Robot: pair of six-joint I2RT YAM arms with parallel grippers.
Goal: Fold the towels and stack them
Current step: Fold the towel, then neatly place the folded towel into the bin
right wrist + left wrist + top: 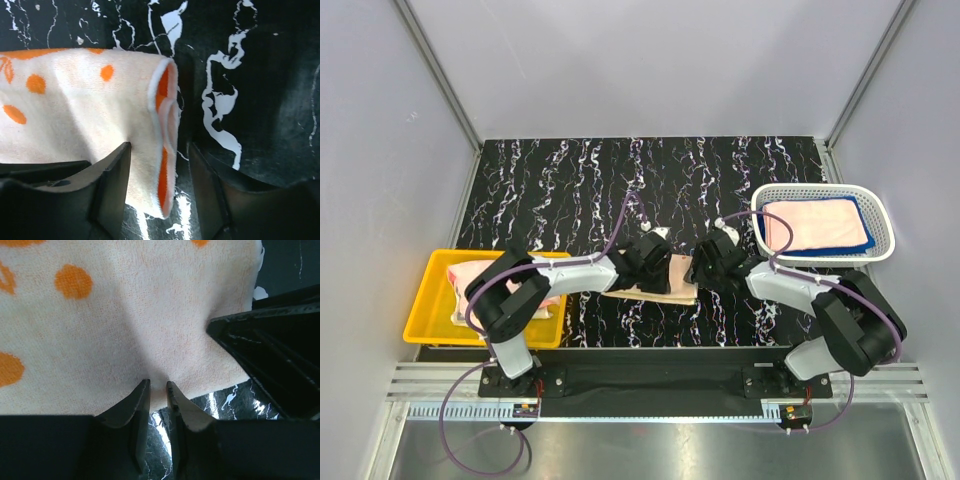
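Observation:
A beige towel (665,280) with orange dots lies folded on the black marbled table (570,190), between my two grippers. In the left wrist view my left gripper (156,382) is nearly shut, its tips pinching the near edge of the beige towel (150,315), which puckers there. My right gripper (160,146) stands open astride the folded end of the towel (85,115). Its left finger (112,175) rests against the cloth and its right finger (210,185) stands apart on the table. More towels show: a pink one (810,222) on a blue one (860,240), and a pink one (470,272).
The white mesh basket (882,215) at the right holds the pink and blue towels. The yellow bin (425,310) at the left holds the other pink towel. The left arm (570,272) and right arm (790,285) reach in low over the table's near half.

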